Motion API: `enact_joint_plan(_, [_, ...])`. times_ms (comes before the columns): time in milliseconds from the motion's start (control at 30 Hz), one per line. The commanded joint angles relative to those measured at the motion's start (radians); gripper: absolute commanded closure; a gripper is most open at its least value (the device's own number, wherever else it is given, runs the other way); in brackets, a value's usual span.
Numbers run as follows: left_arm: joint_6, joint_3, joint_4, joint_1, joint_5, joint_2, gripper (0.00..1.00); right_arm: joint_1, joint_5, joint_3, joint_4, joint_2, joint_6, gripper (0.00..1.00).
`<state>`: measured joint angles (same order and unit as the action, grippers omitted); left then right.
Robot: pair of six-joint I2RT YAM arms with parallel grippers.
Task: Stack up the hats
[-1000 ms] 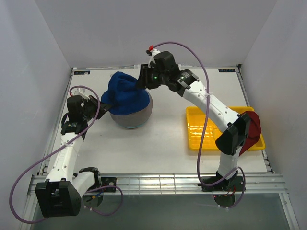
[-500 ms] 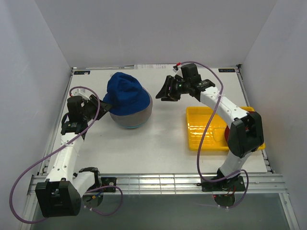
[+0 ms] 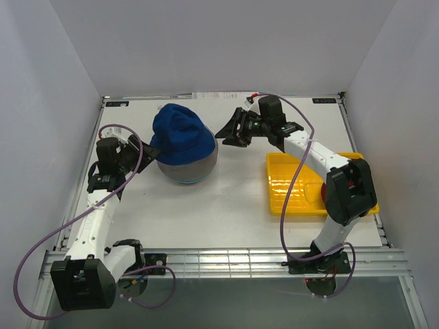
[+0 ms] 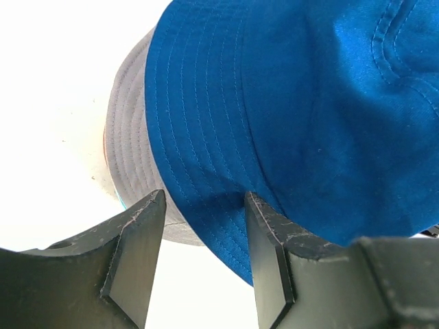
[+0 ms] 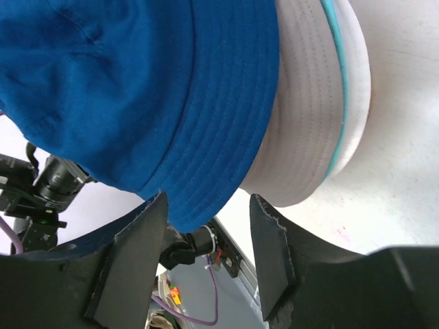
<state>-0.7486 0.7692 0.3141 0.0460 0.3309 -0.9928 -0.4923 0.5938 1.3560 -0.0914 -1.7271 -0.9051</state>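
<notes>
Left wrist | left fingers [image 4: 134, 253] wide, empty | right fingers [image 5: 130, 267] wide, empty | blue hat [image 4: 309, 116] just past both, on top of grey hat [image 4: 127, 144] | tip: pull away slowly, don't snag the floppy brim

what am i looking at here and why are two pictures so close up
Two robot arms are bolted to a table. One picture looks down from above; the other two come from a camera on each wrist, so the dark prongs are that arm's own fingers. On the table a royal blue bucket hat sits atop a grey hat, with a yellow tray to the right. The left gripper and right gripper flank the hats, both open, holding nothing.
</notes>
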Motion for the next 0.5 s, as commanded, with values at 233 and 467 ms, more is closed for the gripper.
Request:
enact_joint_plan(233, [0.000,0.010,0.002,0.003,-0.027,0.029,0.40,-0.009,0.024,-0.072,0.171,-0.008,-0.115,0.41])
enact_joint_plan(467, [-0.008,0.004,-0.006,0.003,-0.032,0.042,0.42,-0.023,0.026,-0.115,0.248,-0.019,-0.179,0.37])
